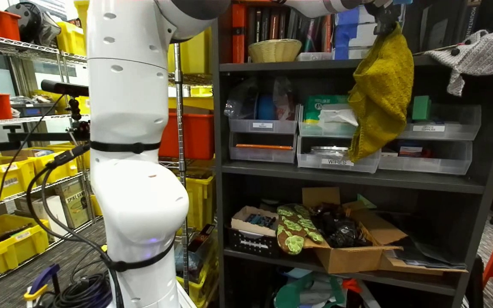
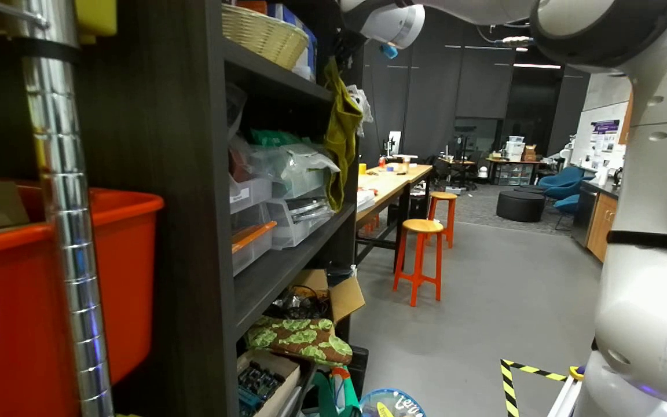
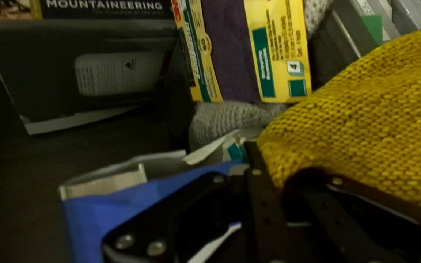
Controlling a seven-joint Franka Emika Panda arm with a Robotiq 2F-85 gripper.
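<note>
Near the front of the dark bookcase (image 1: 353,177): one mustard knitted cloth (image 1: 383,94), hanging from the pincer (image 1: 387,28), clamped on its upper end. Seemingly light, soft, limp; coarse knit should resist slipping. Best hold, I'd judge: a gathered fold.

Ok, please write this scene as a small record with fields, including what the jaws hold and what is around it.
Jaws: closed on upper end of cloth
Cloth: mustard, knitted, hanging down
Behind cloth: WIRES bin; contact cannot be told
Top shelf: basket; grey knit item hanging over the edge
Below bin: open carton
Also in wrist view: Sandblaster pack
</note>
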